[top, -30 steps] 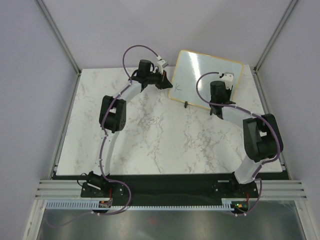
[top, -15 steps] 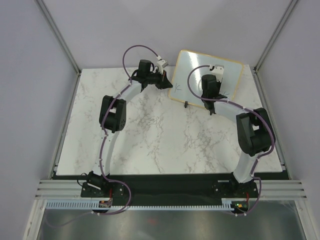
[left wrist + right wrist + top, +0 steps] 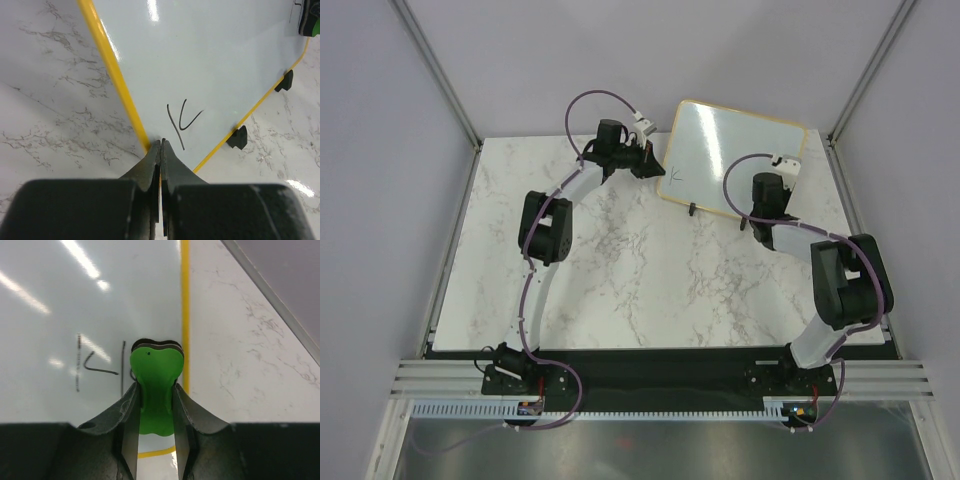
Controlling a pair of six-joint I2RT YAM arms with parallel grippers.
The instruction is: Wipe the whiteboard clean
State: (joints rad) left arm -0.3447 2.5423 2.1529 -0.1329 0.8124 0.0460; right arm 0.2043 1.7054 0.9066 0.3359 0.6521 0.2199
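The whiteboard (image 3: 720, 145) stands tilted at the back of the table on two black clip feet (image 3: 238, 137). My left gripper (image 3: 655, 165) is shut on its left corner frame, which shows in the left wrist view (image 3: 161, 142). Black marks (image 3: 182, 120) remain near that corner. My right gripper (image 3: 772, 190) is shut on the green eraser (image 3: 155, 365) and presses it on the board (image 3: 75, 300) near its right frame. More black marks (image 3: 95, 367) lie just left of the eraser. The eraser also shows in the left wrist view (image 3: 310, 22).
The marble table top (image 3: 620, 270) carries the board at its back right. Grey walls and metal rails (image 3: 440, 70) close in the sides and back. The right table edge (image 3: 270, 295) runs close to the board.
My right gripper swept the eraser left across the board, then back to the right and nearer the lower right corner. The left gripper and the board have not moved.
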